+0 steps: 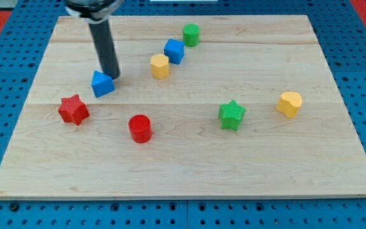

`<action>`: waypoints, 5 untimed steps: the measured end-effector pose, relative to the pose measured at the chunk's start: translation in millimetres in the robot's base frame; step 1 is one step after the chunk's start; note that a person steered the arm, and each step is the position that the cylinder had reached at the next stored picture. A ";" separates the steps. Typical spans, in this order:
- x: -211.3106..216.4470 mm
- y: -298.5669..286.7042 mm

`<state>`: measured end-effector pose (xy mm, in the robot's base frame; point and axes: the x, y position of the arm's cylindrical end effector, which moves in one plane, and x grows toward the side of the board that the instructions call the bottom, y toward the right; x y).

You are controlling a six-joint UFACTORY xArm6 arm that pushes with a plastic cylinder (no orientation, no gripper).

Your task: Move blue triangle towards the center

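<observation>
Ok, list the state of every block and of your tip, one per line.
my tip: down at the blue triangle's upper right edge
blue triangle: left of center
blue cube: beside green cylinder
yellow hexagon: beside blue cube
red star: apart
red cylinder: upright
green star: apart
yellow block: far right

1. Single camera view, no second view to overlap with.
2. Sits above the bench [189, 172], off its near long edge, tilted down and looking across to the far edge.
3. Near enough that the wooden board almost fills the frame; blue pegboard [361, 38] shows around it.
4. The rod enters from the view's top left, its upper part cropped.
</observation>
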<state>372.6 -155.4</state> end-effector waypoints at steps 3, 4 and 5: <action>-23.8 -100.9; 19.8 -84.0; 23.1 -52.1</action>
<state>395.7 -207.4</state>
